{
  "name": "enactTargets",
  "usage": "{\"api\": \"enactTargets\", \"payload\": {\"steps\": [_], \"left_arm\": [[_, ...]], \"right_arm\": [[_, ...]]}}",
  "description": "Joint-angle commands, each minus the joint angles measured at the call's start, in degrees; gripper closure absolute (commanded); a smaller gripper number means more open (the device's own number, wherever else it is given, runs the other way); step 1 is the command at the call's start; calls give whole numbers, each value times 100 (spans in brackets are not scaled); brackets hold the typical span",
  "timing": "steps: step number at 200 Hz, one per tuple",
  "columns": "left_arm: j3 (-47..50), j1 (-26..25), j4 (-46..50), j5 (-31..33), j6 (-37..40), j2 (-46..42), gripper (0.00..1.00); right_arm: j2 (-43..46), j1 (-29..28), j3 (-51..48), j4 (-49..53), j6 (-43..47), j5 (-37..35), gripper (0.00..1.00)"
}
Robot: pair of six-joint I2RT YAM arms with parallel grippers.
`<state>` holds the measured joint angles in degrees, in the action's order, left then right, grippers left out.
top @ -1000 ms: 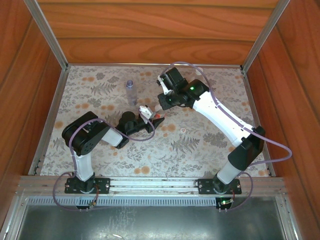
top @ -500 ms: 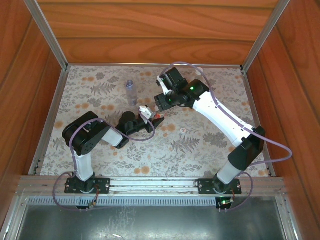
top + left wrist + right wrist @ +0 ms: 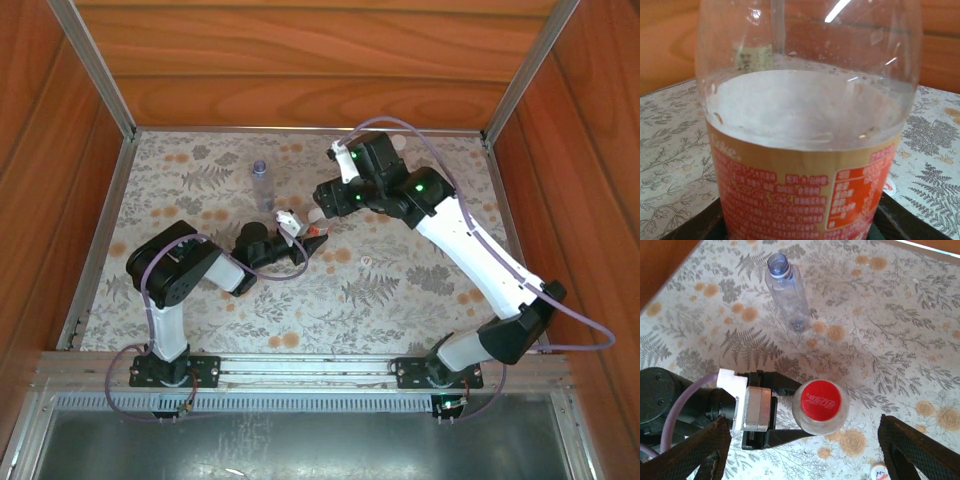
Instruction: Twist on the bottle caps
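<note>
Left hand [image 3: 310, 240] was clenched on an upright clear plastic bottle with a red-and-white label [image 3: 805, 150]. Its dark fingers [image 3: 771, 383] lay one on each side of the bottle's body, touching it. In the left wrist view the label wrapped the lower bottle, with a clear wall above.

A round red plastic screw cap [image 3: 820, 399] sat on that bottle's neck, just past the left hand's fingertips.

Right hand [image 3: 802, 440] was released, with its padded fingers [image 3: 690, 455] spread wide. It hung above the capped bottle. The red cap lay below and between its two fingers and touched neither.

A bluish clear plastic bottle without a label [image 3: 787, 292] stood upright on the fern-and-flower patterned bench [image 3: 400, 300]. It was beyond the right hand and well apart from both hands, and its neck was open.

A small white round plastic cap [image 3: 880, 471] lay flat on the bench. It was near the right hand's finger on the side away from the left hand, and it touched nothing.
</note>
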<state>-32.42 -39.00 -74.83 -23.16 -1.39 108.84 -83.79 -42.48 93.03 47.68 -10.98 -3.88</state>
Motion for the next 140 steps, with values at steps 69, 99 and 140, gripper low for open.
{"api": "enactTargets", "payload": {"steps": [69, 99, 140], "left_arm": [[350, 111, 145, -292, -160, 265, 46], [368, 120, 97, -286, -189, 295, 46], [403, 125, 37, -302, -204, 305, 47]], "right_arm": [[-65, 443, -214, -391, -493, 815, 24], [-199, 465, -148, -380, -484, 1045, 25], [-346, 460, -84, -325, -474, 1181, 26]]}}
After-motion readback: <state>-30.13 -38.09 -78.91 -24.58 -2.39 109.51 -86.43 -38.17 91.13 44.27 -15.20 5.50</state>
